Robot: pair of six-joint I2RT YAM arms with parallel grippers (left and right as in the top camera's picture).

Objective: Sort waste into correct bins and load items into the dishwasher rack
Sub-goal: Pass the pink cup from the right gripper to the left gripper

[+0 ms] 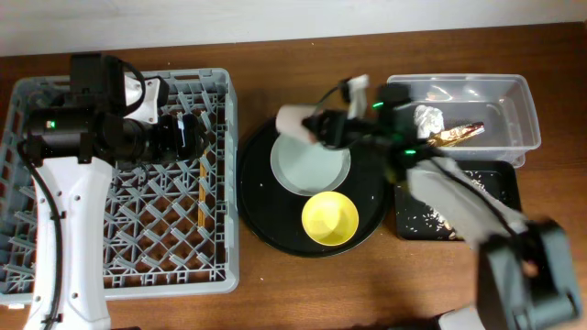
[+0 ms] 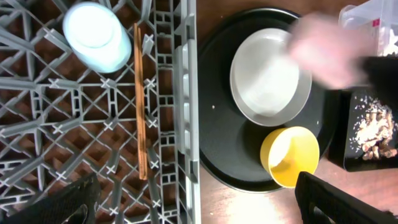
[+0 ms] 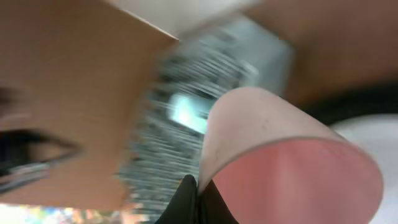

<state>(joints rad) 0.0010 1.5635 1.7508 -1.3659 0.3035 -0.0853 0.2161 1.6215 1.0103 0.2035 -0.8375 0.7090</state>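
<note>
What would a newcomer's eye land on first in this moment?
First, the big grey dishwasher rack filling the left side, with a light-blue cup and chopsticks lying in it. Next, the right tool, pinching the pink cup by its rim over the edge of the round black tray, where the pale plate and yellow bowl sit.

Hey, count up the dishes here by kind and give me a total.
Cups: 2 (pink cup, light-blue cup)
Bowls: 1 (yellow bowl)
Plates: 1 (pale plate)
Chopsticks: 1 pair
Total: 5
</note>
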